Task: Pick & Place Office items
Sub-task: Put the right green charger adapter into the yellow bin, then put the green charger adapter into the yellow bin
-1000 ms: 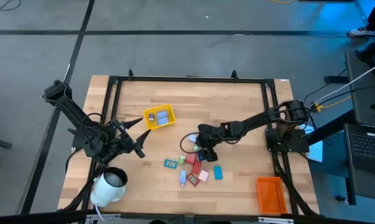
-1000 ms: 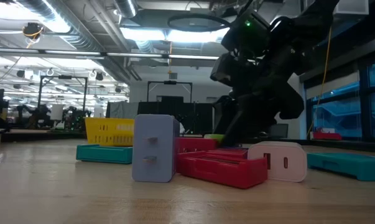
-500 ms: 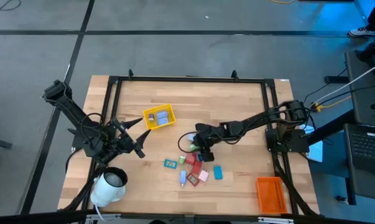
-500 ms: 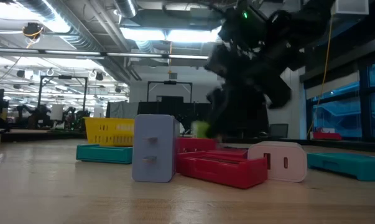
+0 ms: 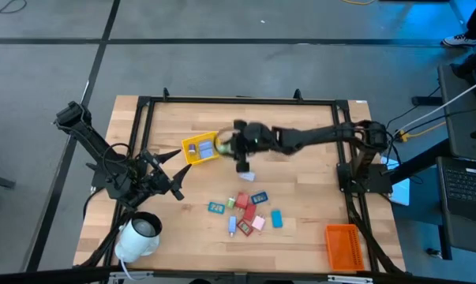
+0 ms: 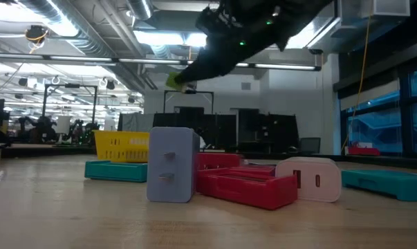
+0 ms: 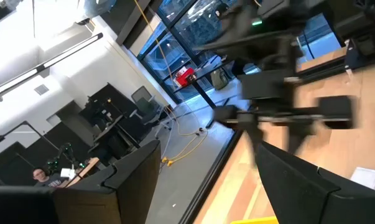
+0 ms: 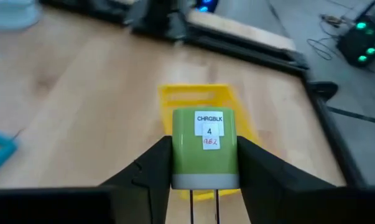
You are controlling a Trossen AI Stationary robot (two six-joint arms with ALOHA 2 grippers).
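Observation:
The office items (image 5: 245,210) are small flat pieces in teal, red, pink and light blue, lying flat in a loose cluster on the table's near middle. In the low view they include a lavender block (image 6: 172,164), a red piece (image 6: 246,187) and a pale pink block (image 6: 308,178). My right gripper (image 5: 225,145) is shut on a green charger block (image 8: 205,134) with a white label. It hovers at the right end of the yellow tray (image 5: 200,148). My left gripper (image 5: 174,173) waits open at the table's left side. My right gripper pinches the green block between its two fingers (image 8: 155,167), one on each side face (image 8: 180,163). The labelled face is up and its two metal prongs (image 8: 203,196) point back toward the wrist. The block is lifted clear, high above the table (image 6: 175,81).
A white roll with a dark hollow (image 5: 139,234) lies at the near left corner, and an orange ribbed tray (image 5: 342,244) at the near right. A small white piece (image 5: 246,175) lies alone mid-table. A black frame (image 5: 238,100) rims the table. The yellow tray holds small items.
My right gripper has risen from the far edge of the cluster with the green block in its fingers. It has swung toward the table's far-left, ending beside the yellow tray. The cluster and my left arm have stayed put.

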